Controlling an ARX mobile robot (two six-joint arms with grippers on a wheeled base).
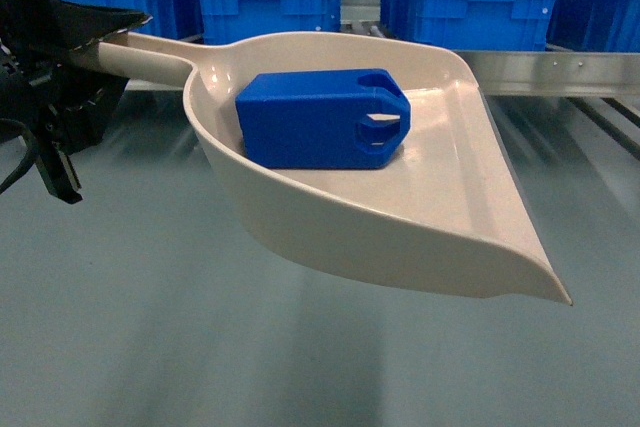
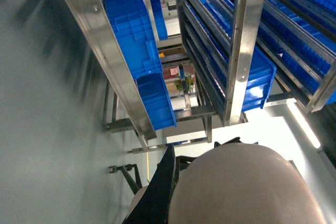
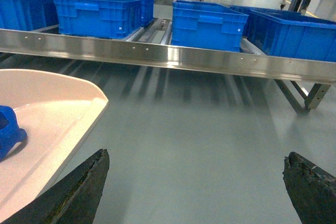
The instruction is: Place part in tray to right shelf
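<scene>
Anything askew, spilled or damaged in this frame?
Nothing stands out. The blue part lies inside the beige tray, which the left gripper holds by its handle above the floor. The right gripper is open and empty. Blue crates sit in order behind the shelf rail.

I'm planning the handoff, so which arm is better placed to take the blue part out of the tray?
Right, probably. The right pincer hangs open and empty beside the tray, while the left pincer holds its handle. The part lies exposed inside.
</scene>
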